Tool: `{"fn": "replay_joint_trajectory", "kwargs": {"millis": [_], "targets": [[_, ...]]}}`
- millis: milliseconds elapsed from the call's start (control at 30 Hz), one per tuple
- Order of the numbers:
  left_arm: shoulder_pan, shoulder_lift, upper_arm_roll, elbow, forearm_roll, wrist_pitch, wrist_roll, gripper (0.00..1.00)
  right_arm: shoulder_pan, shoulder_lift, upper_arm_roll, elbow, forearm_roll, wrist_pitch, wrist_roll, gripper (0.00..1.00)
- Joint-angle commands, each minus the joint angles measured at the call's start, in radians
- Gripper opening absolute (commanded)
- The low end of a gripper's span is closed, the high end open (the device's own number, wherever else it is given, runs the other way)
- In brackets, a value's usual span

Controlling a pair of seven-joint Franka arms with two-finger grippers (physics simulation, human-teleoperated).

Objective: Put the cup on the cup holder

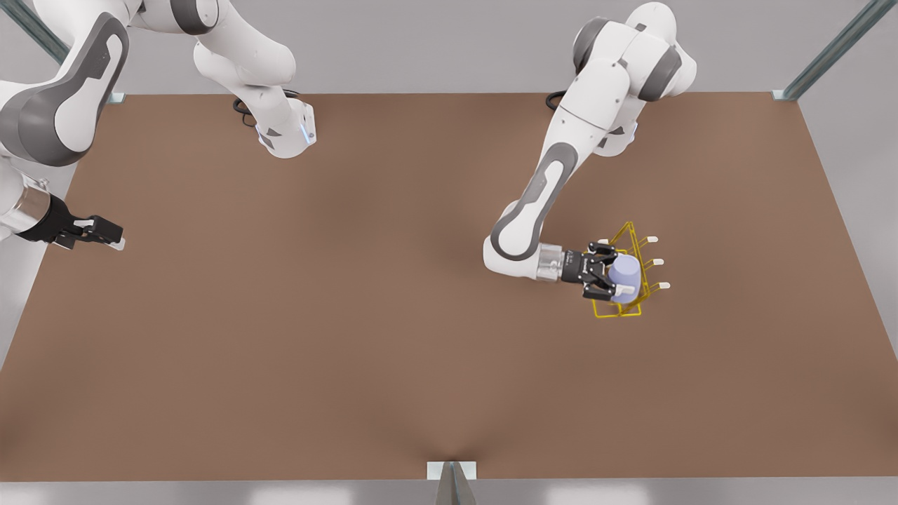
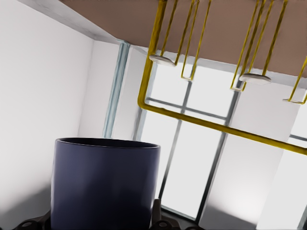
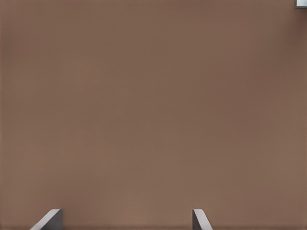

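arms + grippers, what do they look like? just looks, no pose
Both arms are glossy white with dark grey joint panels and a silver wrist ring ahead of a black two-finger gripper with pale fingertip pads: left gripper, right gripper. Black cables loop at each arm base, and a small blue light glows on one base.

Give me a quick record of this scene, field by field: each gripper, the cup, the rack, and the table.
left gripper: over the rack at the front view's right, shut on the cup
right gripper: waiting at the table's edge, front view's left, fingers open, holding nothing
cup: lavender-blue, held between the left gripper's fingers, above the rack's wires
rack: yellow wire frame standing on the table, white-capped prongs pointing to the front view's right
task state: cup at the rack, not yet released
table: brown top
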Motion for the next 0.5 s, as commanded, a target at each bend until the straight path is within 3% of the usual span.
{"fn": "replay_joint_trajectory", "kwargs": {"millis": [0, 467], "targets": [[-0.002, 0.001, 0.0, -0.01, -0.024, -0.019, -0.174, 0.74, 0.003, 0.0, 0.0, 0.0, 0.001, 0.001, 0.0, 1.0], [-0.002, 0.035, 0.002, -0.032, -0.027, -0.028, -0.211, 0.75, 0.003, 0.0, 0.003, 0.002, 0.022, 0.01, 0.0, 1.0]]}}
